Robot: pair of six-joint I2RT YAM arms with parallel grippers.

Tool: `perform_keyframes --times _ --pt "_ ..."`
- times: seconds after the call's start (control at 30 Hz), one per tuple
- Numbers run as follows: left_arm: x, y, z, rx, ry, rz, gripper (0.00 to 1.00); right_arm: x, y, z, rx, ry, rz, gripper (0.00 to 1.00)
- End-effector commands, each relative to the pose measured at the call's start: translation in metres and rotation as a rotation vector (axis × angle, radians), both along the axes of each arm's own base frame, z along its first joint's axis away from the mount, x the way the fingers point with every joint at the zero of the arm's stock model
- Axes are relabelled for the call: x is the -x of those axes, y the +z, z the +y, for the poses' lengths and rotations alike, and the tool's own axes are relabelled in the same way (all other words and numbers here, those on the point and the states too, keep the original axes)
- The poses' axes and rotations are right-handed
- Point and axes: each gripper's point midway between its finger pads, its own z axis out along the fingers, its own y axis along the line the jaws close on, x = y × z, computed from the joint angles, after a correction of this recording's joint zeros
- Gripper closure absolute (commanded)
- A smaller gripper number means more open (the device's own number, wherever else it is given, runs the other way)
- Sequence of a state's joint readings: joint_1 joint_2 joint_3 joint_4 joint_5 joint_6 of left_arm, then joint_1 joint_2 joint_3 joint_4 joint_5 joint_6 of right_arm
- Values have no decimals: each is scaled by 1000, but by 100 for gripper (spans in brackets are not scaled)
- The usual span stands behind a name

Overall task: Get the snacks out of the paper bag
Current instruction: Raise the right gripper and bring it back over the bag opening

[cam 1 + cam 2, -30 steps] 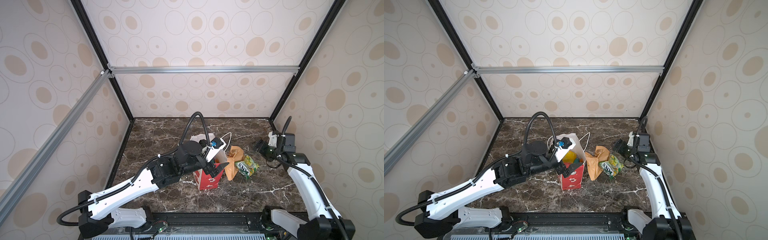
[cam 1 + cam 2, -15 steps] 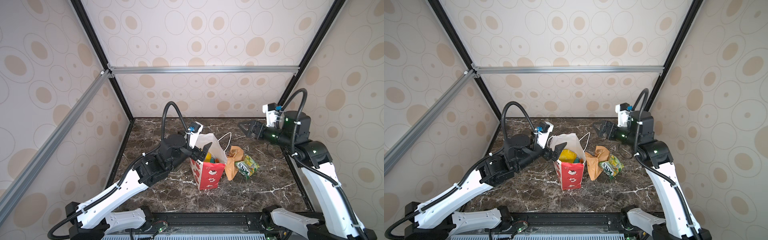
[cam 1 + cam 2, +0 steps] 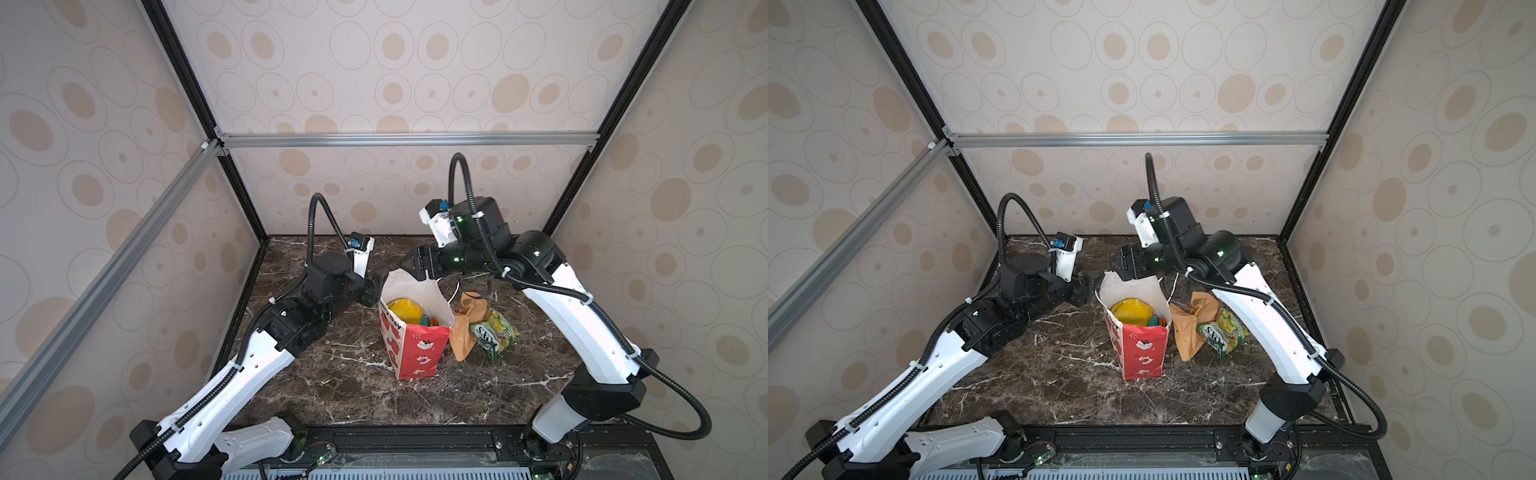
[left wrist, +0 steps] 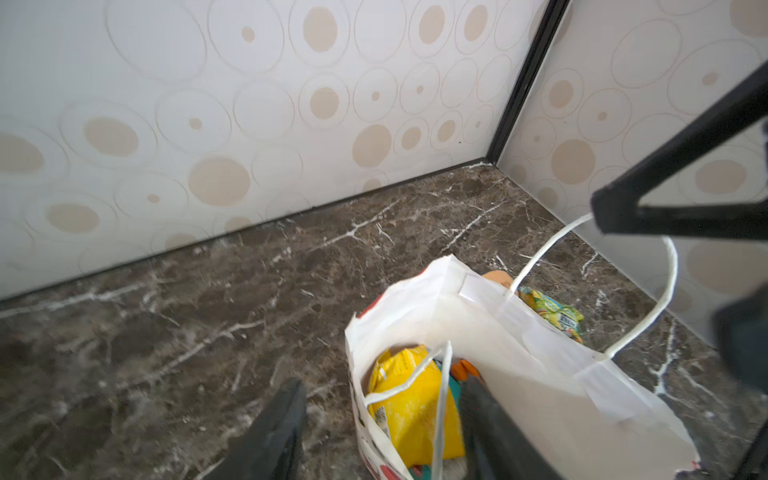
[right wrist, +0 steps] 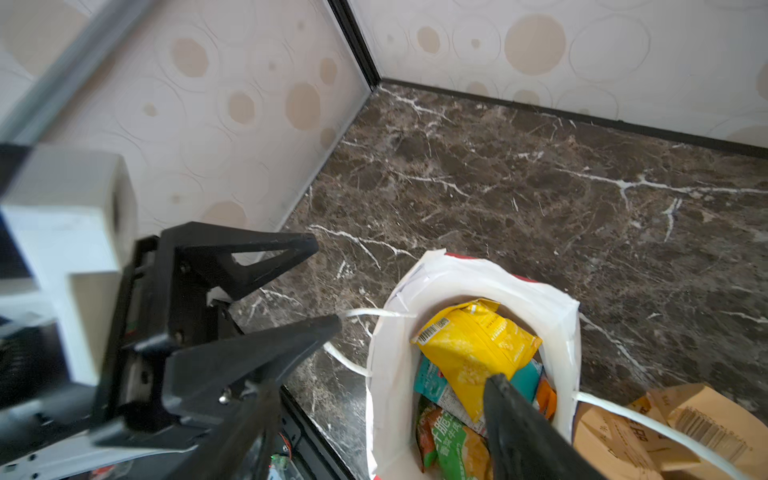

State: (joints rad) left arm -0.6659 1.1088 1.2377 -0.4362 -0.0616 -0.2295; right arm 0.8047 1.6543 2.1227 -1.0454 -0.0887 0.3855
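Marble bench (image 3: pixel 332 374): we list 1 red paper bag (image 3: pixel 415 349) upright, yellow packet (image 3: pixel 405 309) topmost inside, tan pouch (image 3: pixel 463 332) and green packet (image 3: pixel 494 332) beside it. Left hand (image 3: pixel 376 286) spread astride its rim; right hand (image 3: pixel 415 266) spread over its mouth.

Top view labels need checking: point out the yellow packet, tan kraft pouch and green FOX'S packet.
yellow packet (image 3: pixel 405 309), in a top view, on its upper face.
tan kraft pouch (image 3: pixel 459 337), in a top view, on its lower body.
green FOX'S packet (image 3: pixel 494 332), in a top view, on its printed front.
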Motion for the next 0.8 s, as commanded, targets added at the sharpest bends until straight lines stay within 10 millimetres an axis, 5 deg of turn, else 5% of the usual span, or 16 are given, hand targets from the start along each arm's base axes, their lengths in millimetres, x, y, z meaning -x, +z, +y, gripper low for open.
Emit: perform_keyframes --times 0.0,0.17,0.47,0.77 --pt "4 -2 2 24 -24 13 53 -3 -29 -14 168 -69 3 21" --pt "15 -14 -13 47 -130 53 53 -8 -58 -12 232 -90 41 22" --pt "19 -27 -6 52 -102 86 92 -16 -112 -5 307 -105 113 27" --pt "22 -33 9 42 -45 88 96 -17 -166 7 386 -63 216 40"
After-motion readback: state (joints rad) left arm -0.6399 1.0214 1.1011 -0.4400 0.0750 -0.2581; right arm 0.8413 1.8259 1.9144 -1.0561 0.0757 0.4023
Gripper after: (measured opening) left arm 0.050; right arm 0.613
